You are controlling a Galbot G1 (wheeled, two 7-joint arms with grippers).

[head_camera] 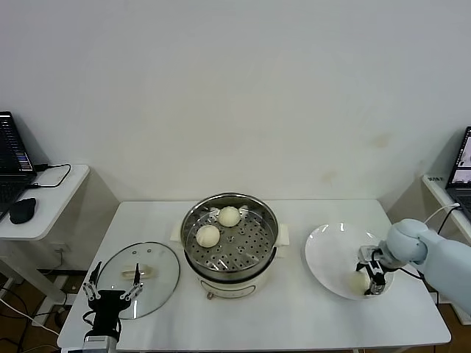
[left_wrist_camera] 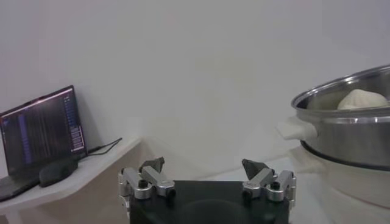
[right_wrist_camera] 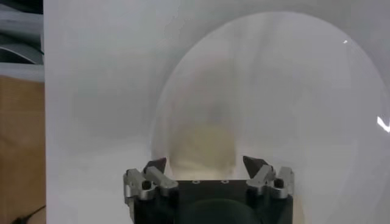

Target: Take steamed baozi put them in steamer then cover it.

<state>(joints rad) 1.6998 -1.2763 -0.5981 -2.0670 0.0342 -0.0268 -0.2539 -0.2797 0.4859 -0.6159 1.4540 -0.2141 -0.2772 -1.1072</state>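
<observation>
The steamer (head_camera: 230,245) is sitting at the middle of the table (head_camera: 294,309), holding two steamed baozi (head_camera: 208,235) side by side. The cover (head_camera: 140,278) is lying flat on the table to its left. The plate (head_camera: 331,254) is lying to its right, carrying two baozi, one near its front edge.

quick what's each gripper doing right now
Left gripper: open, empty, by the cover.
Right gripper: around a baozi on the plate; grip cannot be told.
</observation>
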